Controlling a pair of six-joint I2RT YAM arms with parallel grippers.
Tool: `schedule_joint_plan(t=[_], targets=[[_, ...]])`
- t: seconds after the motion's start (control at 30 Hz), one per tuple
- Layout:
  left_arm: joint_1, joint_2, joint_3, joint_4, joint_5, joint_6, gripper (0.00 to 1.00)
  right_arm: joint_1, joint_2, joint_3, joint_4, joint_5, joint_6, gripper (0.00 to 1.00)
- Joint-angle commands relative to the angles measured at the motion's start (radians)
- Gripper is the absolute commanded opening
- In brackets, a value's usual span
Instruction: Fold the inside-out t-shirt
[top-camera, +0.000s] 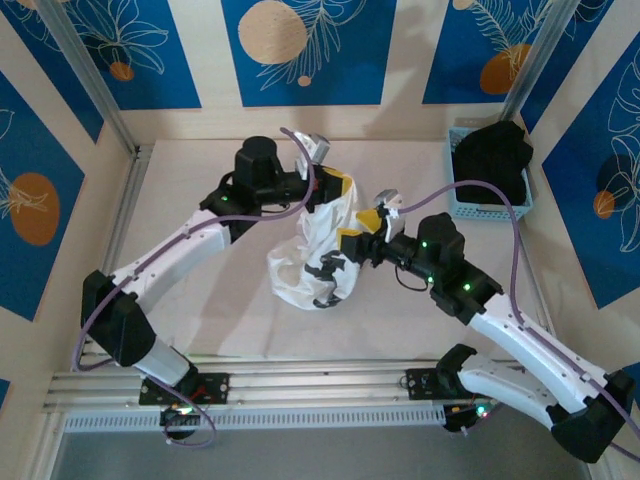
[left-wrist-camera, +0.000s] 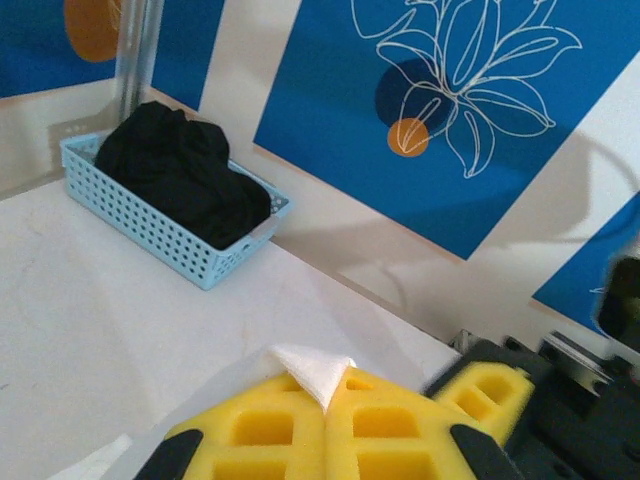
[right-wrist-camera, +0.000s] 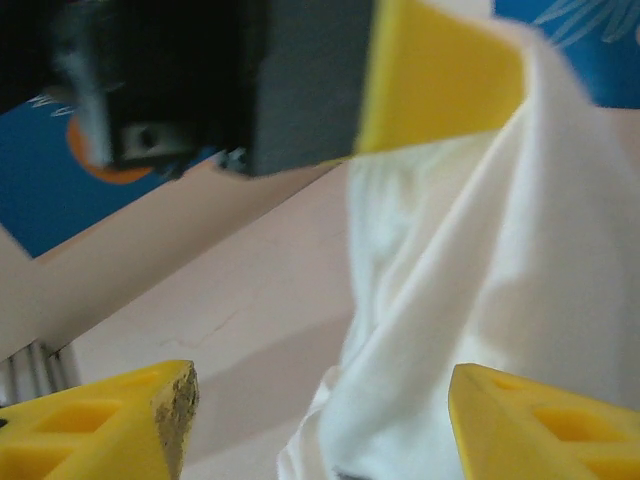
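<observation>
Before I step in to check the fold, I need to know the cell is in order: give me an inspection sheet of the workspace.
Surface: pale table, no spills seen.
Job's things: white t-shirt, bunched, partly lifted off the table.
Clutter: blue basket in the far right corner, black garment inside.
Grippers: left pincer shut on t-shirt cloth; right pincer open beside the cloth.
Cables: purple cable along each arm, right one arching past the basket.
Surroundings: blue flower-print wall panels.

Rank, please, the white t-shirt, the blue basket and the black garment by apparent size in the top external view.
1. white t-shirt, bunched up, clearly largest.
2. blue basket and black garment: near alike; the garment bulges over the basket, so I won't rank them.
</observation>
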Motion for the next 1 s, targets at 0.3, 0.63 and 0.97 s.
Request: schedule_joint_plan(t=[0.3, 0.63, 0.97], targets=[[-0.03, 0.027, -0.005, 0.012, -0.136, 0.051, 0.33, -0.165, 0.032, -0.07, 0.022, -0.078, 0.16, 0.0], [-0.05, -0.181, -0.427, 0.131, -0.337, 0.049, 0.69, -0.219, 0.027, -0.102, 0.082, -0.189, 0.255, 0.0], [-0.09, -0.064, -0.405, 0.122, -0.343, 0.064, 0.72, -0.223, 0.041, -0.094, 0.091, -0.207, 0.26, 0.0]])
